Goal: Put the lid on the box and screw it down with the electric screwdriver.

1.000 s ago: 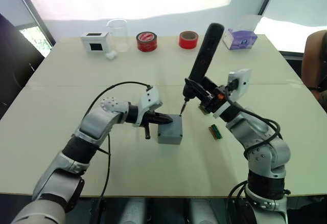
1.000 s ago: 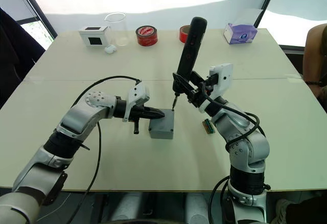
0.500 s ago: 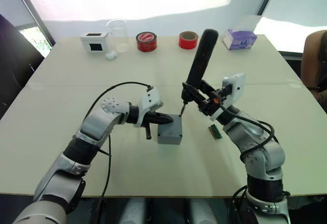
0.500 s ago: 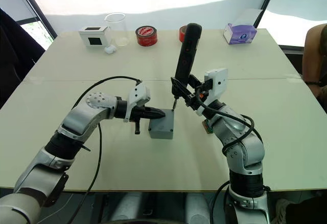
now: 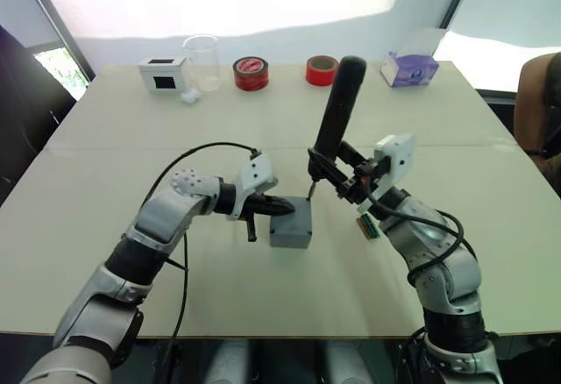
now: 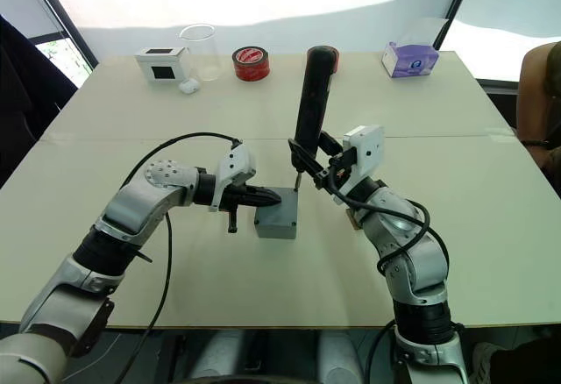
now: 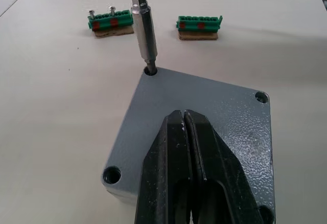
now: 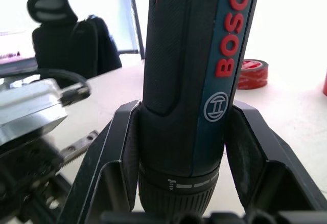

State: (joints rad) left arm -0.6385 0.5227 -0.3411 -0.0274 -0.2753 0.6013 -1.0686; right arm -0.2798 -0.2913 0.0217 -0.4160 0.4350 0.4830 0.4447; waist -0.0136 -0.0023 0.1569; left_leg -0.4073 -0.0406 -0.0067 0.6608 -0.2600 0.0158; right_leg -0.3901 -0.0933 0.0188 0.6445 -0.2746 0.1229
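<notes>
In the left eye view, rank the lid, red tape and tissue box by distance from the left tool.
1. Lid: on the box, under the shut left tool.
2. Red tape: far edge, middle.
3. Tissue box: far right corner.

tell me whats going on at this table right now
The right gripper is clamped on the electric screwdriver, holding it nearly upright with the bit set in a corner screw hole of the lid. The lid already sits on the grey box. The left gripper, fingers shut, presses down on the lid to steady it. Two green connector strips lie on the table to the right of the box.
</notes>
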